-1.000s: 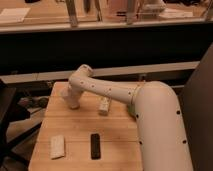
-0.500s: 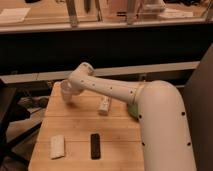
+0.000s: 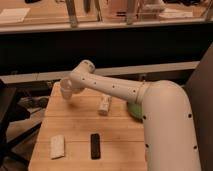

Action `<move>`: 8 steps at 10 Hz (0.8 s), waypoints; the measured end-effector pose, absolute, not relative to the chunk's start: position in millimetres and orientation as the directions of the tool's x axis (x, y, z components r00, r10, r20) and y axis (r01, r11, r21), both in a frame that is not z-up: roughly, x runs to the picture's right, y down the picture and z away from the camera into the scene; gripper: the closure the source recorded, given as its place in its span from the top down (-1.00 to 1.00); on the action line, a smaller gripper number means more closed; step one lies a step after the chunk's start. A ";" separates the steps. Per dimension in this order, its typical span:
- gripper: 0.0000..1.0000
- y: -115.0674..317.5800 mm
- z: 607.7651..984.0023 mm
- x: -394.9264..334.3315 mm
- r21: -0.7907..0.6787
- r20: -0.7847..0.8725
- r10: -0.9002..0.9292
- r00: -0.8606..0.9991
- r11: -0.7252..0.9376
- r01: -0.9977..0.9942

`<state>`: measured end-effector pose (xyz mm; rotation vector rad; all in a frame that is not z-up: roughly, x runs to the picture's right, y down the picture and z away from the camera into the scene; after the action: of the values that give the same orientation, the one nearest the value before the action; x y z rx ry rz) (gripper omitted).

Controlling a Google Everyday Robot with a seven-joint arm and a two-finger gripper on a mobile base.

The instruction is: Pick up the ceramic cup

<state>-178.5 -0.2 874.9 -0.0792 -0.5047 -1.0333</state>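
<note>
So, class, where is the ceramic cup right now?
In the camera view the ceramic cup sits at the table's far left corner, right at the gripper on the arm's end, left of the whitish bottle.

one ceramic cup point(image 3: 65, 88) at the gripper point(image 3: 69, 91), one green bowl point(image 3: 133, 110), one black bar point(image 3: 95, 146), two whitish blocks point(image 3: 58, 147)

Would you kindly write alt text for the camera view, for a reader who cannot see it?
A white robot arm reaches across a wooden table, its gripper at the far left corner by a small white ceramic cup. Also on the table are a whitish bottle-like object, a green bowl partly behind the arm, a pale flat packet and a black bar.
</note>
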 end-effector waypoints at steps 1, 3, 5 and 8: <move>-0.96 1.0 874.5 -180.0 0.175 0.438 -0.804 0.403 0.516 0.839; -0.96 -7.8 866.4 -177.5 0.186 0.433 -0.811 0.394 0.508 0.841; -0.96 -13.2 859.1 -175.9 0.192 0.434 -0.813 0.387 0.504 0.842; -0.96 -15.8 855.8 -175.3 0.203 0.434 -0.820 0.373 0.493 0.846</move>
<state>-175.3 -15.8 855.8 -0.0568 -0.5211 -1.0679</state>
